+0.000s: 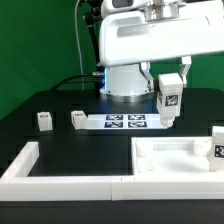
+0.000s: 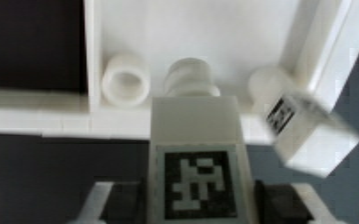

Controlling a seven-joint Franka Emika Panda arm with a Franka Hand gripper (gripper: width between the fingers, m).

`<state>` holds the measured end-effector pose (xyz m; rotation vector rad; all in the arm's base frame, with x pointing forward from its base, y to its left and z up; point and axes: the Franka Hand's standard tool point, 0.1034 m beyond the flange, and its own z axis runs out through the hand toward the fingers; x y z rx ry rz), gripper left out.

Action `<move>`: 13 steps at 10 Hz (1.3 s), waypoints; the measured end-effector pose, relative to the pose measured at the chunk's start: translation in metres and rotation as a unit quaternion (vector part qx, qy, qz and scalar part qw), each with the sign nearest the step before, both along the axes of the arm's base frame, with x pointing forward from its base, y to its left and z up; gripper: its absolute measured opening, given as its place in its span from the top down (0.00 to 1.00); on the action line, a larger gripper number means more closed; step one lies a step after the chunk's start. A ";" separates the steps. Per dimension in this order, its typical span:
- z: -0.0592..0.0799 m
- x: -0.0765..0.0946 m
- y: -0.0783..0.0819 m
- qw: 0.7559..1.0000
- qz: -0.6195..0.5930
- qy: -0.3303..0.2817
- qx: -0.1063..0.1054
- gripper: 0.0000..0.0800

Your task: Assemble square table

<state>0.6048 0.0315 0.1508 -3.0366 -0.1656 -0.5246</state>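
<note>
A green backdrop (image 1: pixel 40 40) hangs behind the black table (image 1: pixel 28 108).

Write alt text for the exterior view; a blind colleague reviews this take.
The gripper holds a tagged white leg above the rimmed square panel. Two loose legs sit to the exterior view's left of the marker board.

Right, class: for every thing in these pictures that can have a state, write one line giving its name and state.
Held leg: clamped between the fingers, lifted off the table.
Loose legs: resting on the table, unattached.
Fourth leg: at the panel's corner; whether it is fixed cannot be told.
Square panel: lying flat, rim up.
</note>
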 end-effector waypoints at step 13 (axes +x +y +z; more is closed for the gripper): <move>-0.022 0.000 -0.011 0.994 -0.013 -0.099 -0.042 0.64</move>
